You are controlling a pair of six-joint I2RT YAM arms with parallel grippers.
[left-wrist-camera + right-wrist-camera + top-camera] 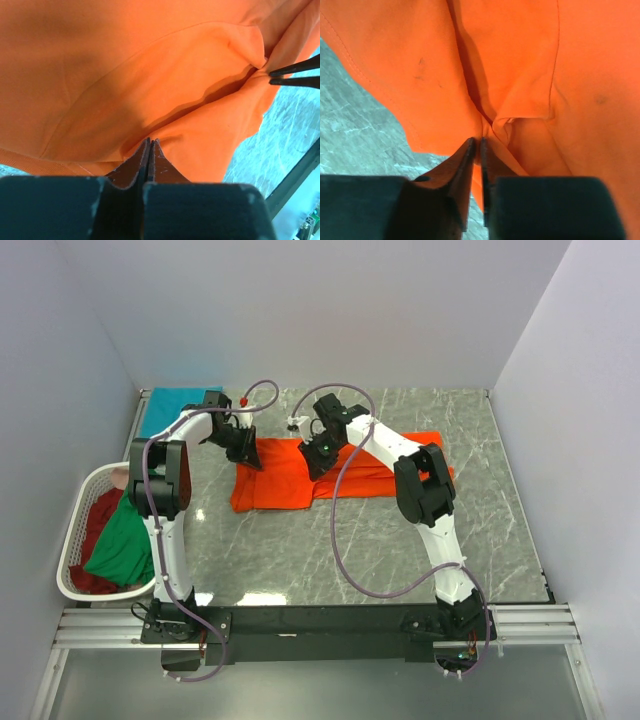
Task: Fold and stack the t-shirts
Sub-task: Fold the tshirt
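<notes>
Right now the left fingers (150, 143) are pressed flat together with a ridge of the orange t-shirt (125, 75) nipped at their tips. The right fingers (476, 144) stand a sliver apart, a pleat of the same shirt caught between them. Both pinches sit on the shirt's left half, near one another, with a long shallow fold running between them. Outward from the fingers the shirt lies spread on the grey marbled tabletop (400, 550), most of it running off to the right of the right fingers. Beyond the left fingers a teal t-shirt (175, 405) lies in the far corner. Nearer the arm bases on that side a white laundry basket (72, 540) holds a green t-shirt (125, 545) and a dark red t-shirt (95, 515). The cloth looks light and limp and will likely sag wherever unsupported, so I judge hems and shoulder seams, taken wide apart, the surest holds.
</notes>
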